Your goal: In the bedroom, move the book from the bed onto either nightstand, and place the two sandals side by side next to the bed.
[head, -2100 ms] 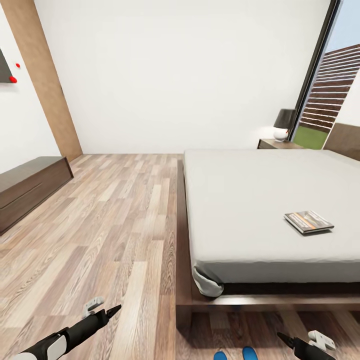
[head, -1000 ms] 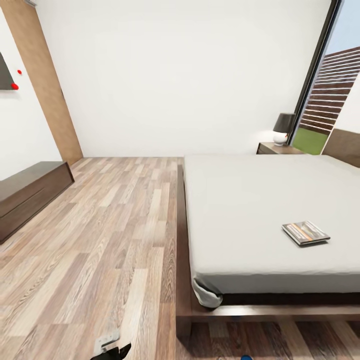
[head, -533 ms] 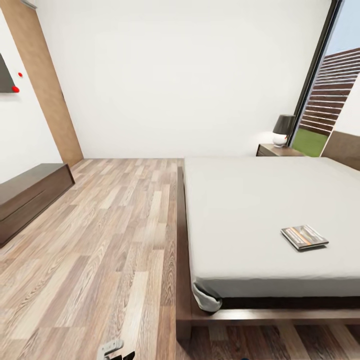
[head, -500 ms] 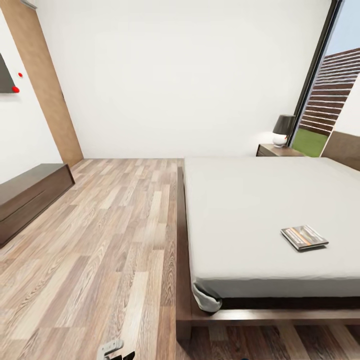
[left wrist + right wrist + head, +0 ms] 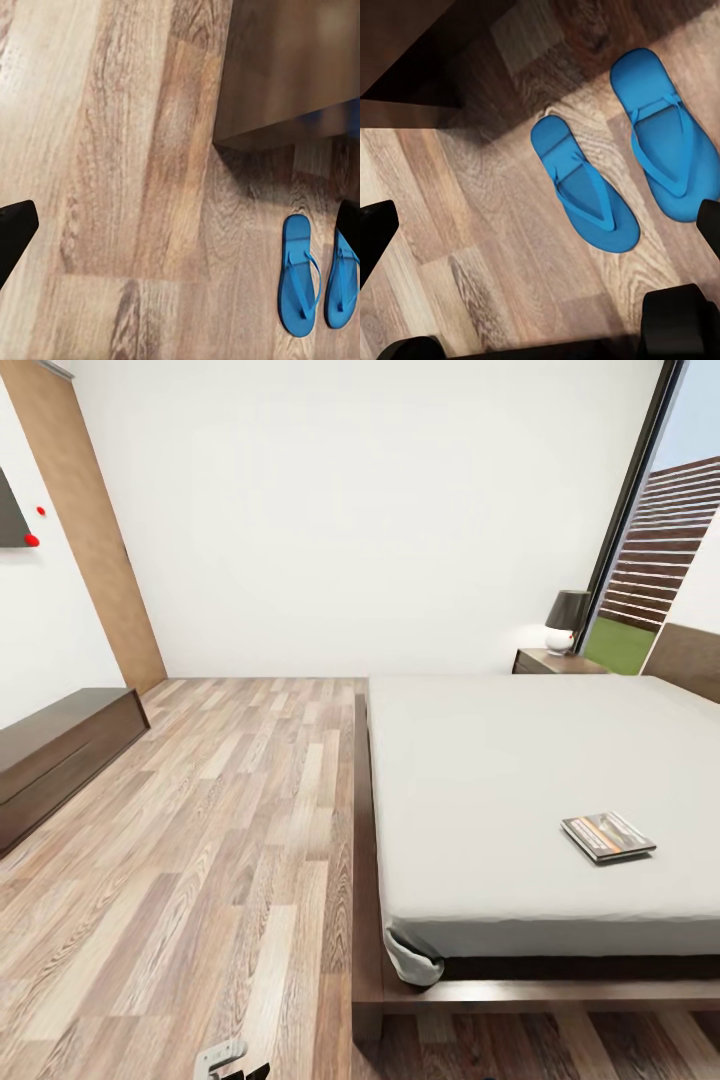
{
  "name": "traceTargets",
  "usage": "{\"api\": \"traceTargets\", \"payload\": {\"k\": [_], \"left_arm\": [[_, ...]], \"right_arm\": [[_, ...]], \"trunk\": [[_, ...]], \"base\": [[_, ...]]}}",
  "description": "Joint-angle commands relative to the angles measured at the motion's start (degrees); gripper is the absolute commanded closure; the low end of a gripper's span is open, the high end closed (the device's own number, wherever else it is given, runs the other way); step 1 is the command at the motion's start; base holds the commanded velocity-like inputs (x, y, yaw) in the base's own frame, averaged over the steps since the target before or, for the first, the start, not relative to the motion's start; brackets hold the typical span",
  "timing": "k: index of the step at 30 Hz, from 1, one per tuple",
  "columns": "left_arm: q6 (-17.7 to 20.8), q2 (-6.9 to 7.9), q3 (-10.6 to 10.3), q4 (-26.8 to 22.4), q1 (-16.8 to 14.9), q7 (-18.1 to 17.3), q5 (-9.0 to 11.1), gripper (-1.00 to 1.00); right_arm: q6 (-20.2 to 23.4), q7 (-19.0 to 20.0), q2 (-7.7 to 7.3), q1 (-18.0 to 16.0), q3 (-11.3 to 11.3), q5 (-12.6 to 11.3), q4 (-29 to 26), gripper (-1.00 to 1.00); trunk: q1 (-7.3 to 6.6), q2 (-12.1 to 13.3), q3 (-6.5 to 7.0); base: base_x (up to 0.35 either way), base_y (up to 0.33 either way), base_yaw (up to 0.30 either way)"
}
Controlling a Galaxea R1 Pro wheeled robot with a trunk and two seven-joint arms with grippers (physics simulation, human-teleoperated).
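The book [image 5: 608,836] lies flat on the grey mattress of the bed [image 5: 500,780], toward its near side on the right. A nightstand [image 5: 556,660] stands at the far side by the window. Two blue sandals lie side by side on the floor by the bed frame's corner [image 5: 289,82]: one sandal [image 5: 583,187] and the other sandal [image 5: 666,136]. My left gripper [image 5: 184,232] hangs open over bare floor, with the sandals [image 5: 300,276] by one fingertip. My right gripper [image 5: 544,229] is open above the pair, holding nothing.
A dark lamp [image 5: 567,622] sits on the nightstand. A long low dark cabinet [image 5: 55,745] runs along the left wall, beside a tan wooden door [image 5: 90,530]. Wide wood floor [image 5: 200,820] lies left of the bed. Dark robot parts [image 5: 675,322] show below the sandals.
The head camera has tilted up, so the right arm, most of the left arm and the sandals slid off the picture's lower edge. The book has stayed where it was on the mattress.
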Motion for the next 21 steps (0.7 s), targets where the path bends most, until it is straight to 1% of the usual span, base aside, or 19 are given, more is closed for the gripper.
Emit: {"api": "traceTargets", "payload": {"k": [1, 21], "left_arm": [[-0.24, 0.01, -0.48, 0.07, -0.04, -0.17, 0.40, -1.00], [-0.24, 0.01, -0.46, 0.09, -0.04, -0.17, 0.41, -1.00]], "right_arm": [[0.14, 0.30, -0.03, -0.08, -0.27, -0.21, 0.20, -1.00], [0.17, 0.39, 0.03, -0.08, -0.22, -0.25, 0.11, -1.00]], "trunk": [[-0.01, -0.02, -0.05], [-0.01, -0.02, -0.05]], "base": [[0.000, 0.000, 0.000], [0.000, 0.000, 0.000]]}}
